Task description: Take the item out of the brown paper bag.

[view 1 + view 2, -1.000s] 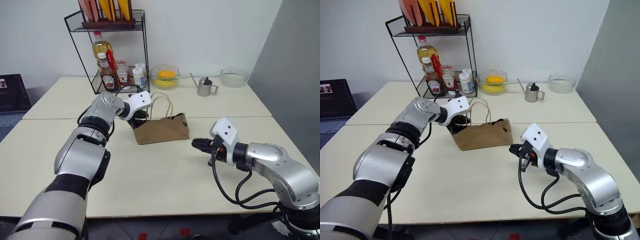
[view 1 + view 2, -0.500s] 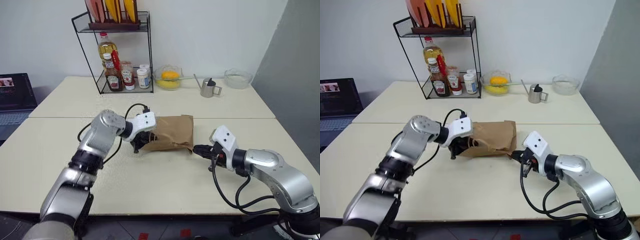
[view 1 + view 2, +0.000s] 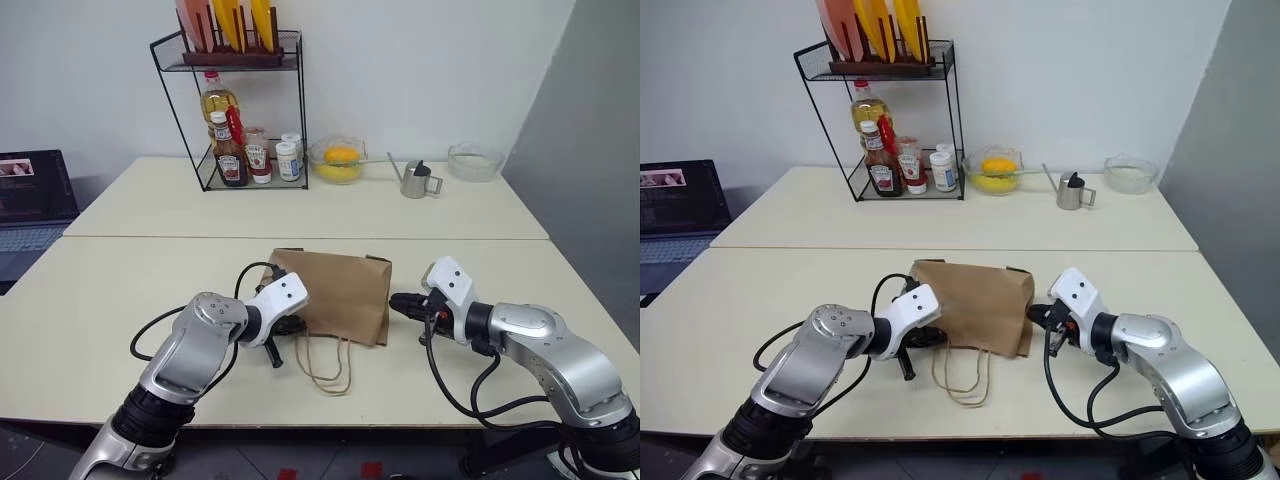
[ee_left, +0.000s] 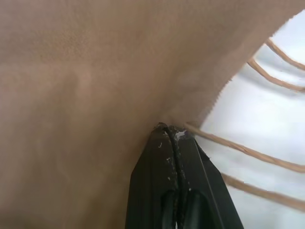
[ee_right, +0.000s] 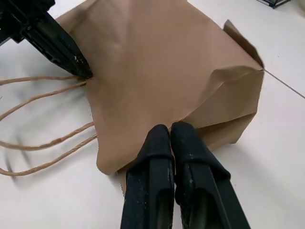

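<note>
The brown paper bag point(image 3: 335, 293) has just gone from standing upright with its handles up, a second ago, to lying flat on the table point(image 3: 120, 300), its mouth and twine handles point(image 3: 328, 368) toward six o'clock. The left tool point(image 3: 283, 330) has pulled back toward the near edge with it, and the wrist view shows it clamped shut on the bag's rim where a handle joins. This looks like an attempt to tip the bag so the contents slide out. The item is not visible; judging by that, it is probably inside the flattened bag, though the paper shows no clear bulge.

At three o'clock of the bag, the right tool point(image 3: 397, 304) has its fingers pressed together, empty, tips against the bag's folded side edge.

At twelve o'clock, well apart, the wire rack point(image 3: 240, 110) holds an oil bottle point(image 3: 215, 100), sauce bottles and small jars. A glass bowl point(image 3: 337, 160) holds something yellow; a second bowl point(image 3: 472, 160) appears to hold something pale.
</note>
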Tool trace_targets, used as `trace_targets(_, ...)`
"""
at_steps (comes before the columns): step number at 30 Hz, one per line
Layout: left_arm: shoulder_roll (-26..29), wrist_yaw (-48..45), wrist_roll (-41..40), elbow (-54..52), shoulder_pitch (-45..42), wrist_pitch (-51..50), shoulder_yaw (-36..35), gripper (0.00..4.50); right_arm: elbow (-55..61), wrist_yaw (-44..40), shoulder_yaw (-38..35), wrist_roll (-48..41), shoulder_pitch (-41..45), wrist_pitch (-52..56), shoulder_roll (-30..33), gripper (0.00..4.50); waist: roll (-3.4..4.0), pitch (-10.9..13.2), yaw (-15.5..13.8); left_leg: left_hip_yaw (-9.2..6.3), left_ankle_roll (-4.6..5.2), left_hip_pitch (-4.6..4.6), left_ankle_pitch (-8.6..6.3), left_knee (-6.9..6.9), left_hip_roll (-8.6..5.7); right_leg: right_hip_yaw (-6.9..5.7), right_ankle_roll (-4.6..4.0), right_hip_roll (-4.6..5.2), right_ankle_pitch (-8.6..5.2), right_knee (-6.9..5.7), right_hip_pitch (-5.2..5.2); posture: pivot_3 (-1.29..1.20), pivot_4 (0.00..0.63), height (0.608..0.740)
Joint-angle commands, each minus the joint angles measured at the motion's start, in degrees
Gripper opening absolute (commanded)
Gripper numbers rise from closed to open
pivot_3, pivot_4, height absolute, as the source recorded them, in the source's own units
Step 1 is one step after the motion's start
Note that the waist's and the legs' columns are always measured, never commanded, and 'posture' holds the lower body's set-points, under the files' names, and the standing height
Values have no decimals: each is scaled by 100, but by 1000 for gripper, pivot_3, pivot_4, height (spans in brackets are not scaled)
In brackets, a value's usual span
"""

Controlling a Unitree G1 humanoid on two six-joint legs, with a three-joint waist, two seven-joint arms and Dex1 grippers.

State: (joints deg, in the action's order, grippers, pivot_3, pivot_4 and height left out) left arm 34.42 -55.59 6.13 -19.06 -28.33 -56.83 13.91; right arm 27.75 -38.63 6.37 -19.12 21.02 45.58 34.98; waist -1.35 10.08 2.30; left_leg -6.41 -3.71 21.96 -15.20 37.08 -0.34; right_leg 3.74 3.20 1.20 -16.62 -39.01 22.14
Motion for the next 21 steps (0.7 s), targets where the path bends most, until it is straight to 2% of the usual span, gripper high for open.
trace_targets(1, -10, 311, -164, -352, -233, -120, -232, 15, 140, 19, -64, -15, 39, -57, 45, 226, 0, 0, -18, 0, 0, 0, 0, 0, 0, 0, 0, 0, 0, 0, 0, 0, 150, 740)
trace_targets(3, -33, 375, -369, -485, -333, -283, -345, 15, 155, 26, -74, -21, 41, -33, 55, 226, 0, 0, -37, 0, 0, 0, 0, 0, 0, 0, 0, 0, 0, 0, 1, 0, 150, 740)
trace_targets(6, 113, 12, -1044, -921, -482, -770, -612, 563, 188, 41, -111, -48, 55, 37, 73, 226, 0, 1, -34, 3, 0, 0, 0, -2, 1, 2, 0, 0, 0, 2, 2, 0, 150, 740)
trace_targets(12, 635, -614, -2100, -1022, -1024, -724, -802, 2441, 269, 47, -160, -83, 46, 130, 130, 226, -1, 3, -38, 3, 0, -1, 0, -3, 1, 1, 0, 0, 0, 3, 3, 0, 150, 740)
trace_targets(18, 1548, -1939, -2603, -499, -1407, 681, -538, 4399, 640, -183, -316, -296, -324, 254, 417, 226, 0, 4, -40, 5, 0, 0, 0, -9, 1, 0, -1, -1, -2, 8, 4, 0, 150, 740)
trace_targets(21, 1652, -2378, -2406, -109, -1399, 1675, -149, 4454, 881, -479, -285, -579, -577, 207, 579, 226, 0, 5, -45, 9, 0, 1, 0, -8, 1, 3, -2, 0, -2, 9, 4, 0, 150, 740)
